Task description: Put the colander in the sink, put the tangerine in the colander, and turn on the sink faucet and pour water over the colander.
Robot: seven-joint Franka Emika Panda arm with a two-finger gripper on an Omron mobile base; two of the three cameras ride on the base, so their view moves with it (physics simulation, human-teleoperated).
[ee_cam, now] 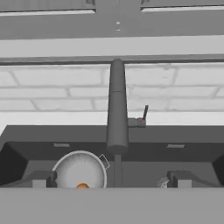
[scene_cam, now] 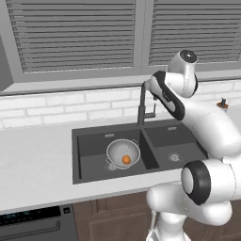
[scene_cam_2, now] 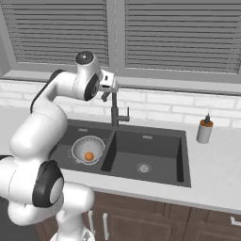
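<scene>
The gripper (ee_cam: 112,179) has its fingers wide apart, holding nothing. The sink faucet (ee_cam: 117,109) stands just ahead; its small lever (ee_cam: 144,114) is right.

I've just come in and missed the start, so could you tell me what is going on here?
The robot arm is working at the sink. The colander already sits in the left basin with the tangerine inside it. The gripper is open and empty, raised near the top of the faucet and facing it. The faucet's side lever stands upright and no water is visible, so turning it on appears to be the step left.
</scene>
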